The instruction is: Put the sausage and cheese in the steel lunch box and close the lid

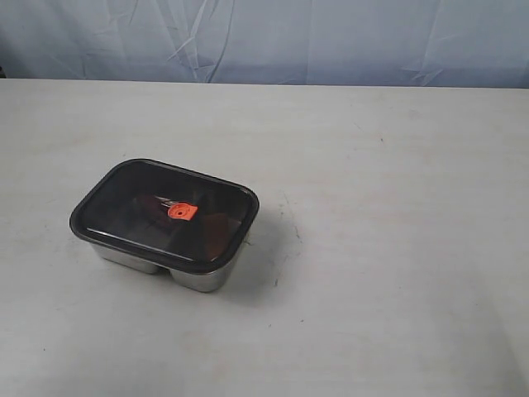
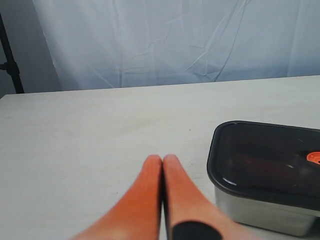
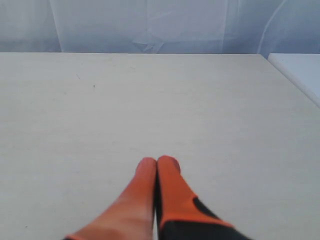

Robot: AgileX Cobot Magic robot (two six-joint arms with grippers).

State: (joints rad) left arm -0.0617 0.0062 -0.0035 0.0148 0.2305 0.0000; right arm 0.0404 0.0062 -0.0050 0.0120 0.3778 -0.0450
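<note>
The left gripper (image 2: 162,161) is clenched, its 2 orange fingers (image 2: 145,195) pressed flat together with nothing between them. Bare table (image 2: 90,150) lies under and ahead of the tips. The steel lunch box (image 2: 260,212) sits near the gripper but apart from it, one rounded corner turned toward the fingers.

The right gripper (image 3: 157,162) is likewise pinched closed on nothing. Open tabletop spreads all around it, running out to the table's side edge and a paler surface (image 3: 300,70) beyond. Neither gripper shows in the exterior view.

In that view the steel lunch box (image 1: 198,277) stands left of centre on the table (image 1: 397,248). Clear room lies on all 4 sides, most of it to the right, and the pale backdrop cloth (image 1: 331,41) hangs behind the far edge. The box's long axis runs from left to right, slanting nearer toward the right. A notch in the near wall marks the divider between the 2 compartments.

The lid (image 1: 124,198) lies level on the rim, covering the whole box, its orange valve tab (image 1: 181,212) at the centre.

Through the tint, the sausage (image 1: 153,205) shows as a dim red shape in the left compartment. In the left wrist view the sausage (image 2: 265,167) lies lengthwise under the lid (image 2: 260,137). The cheese (image 1: 216,231) is a dull orange patch in the right compartment; which way it points cannot be made out.
</note>
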